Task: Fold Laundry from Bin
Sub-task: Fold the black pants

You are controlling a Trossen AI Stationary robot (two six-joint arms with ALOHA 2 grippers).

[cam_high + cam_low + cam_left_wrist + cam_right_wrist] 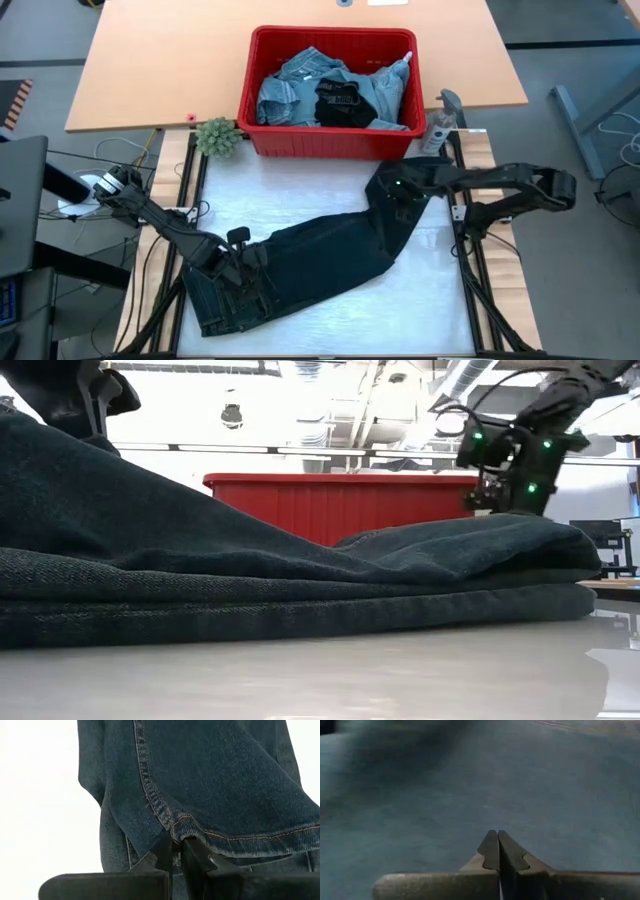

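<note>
Jeans [300, 265] spread diagonally on our table [330, 330], out of the bin [330, 140] for folding | left hand [176, 851] clenched on a hem seam | right hand [498, 851] closed, empty, just over the denim at the far end, we judge.

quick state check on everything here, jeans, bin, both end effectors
dark jeans: spread flat on the table, partly folded
red bin: upright, still holding denim and black laundry
left end effector: shut on the jeans' hem
right end effector: shut, just over the jeans' other end
</note>
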